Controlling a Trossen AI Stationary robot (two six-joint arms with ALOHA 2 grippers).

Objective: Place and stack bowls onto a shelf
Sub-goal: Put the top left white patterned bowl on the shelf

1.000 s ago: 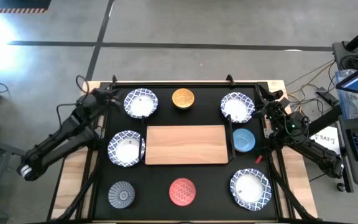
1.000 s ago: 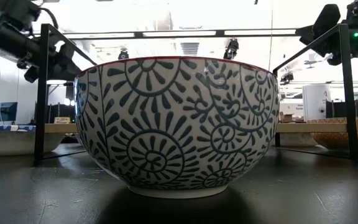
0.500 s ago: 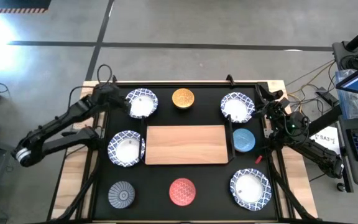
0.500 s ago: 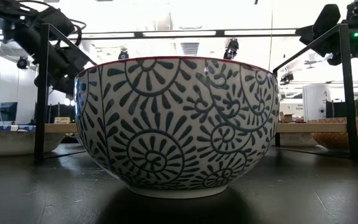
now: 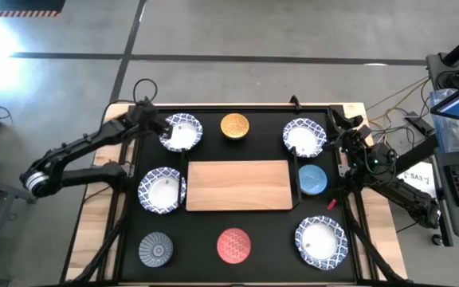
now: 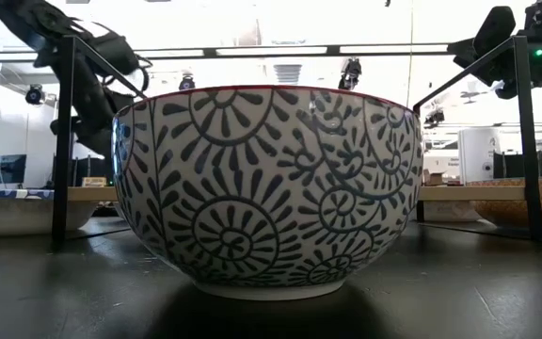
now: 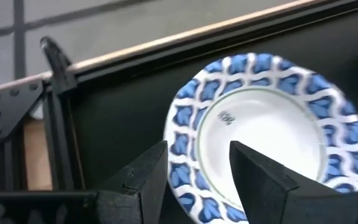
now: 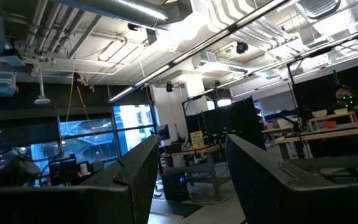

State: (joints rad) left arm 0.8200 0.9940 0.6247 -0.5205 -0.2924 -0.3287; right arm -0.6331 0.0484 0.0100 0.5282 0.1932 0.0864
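While open, left end effector point(image 7: 194, 171) over blue-and-white bowl point(image 7: 263, 134)

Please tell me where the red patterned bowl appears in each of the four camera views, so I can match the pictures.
High view: red patterned bowl at the bottom centre, below the wooden board.
Low view: the bowl fills the middle, close to the camera.
Left wrist view: not in it.
Right wrist view: not in it.
Shared landmark: the black tabletop.
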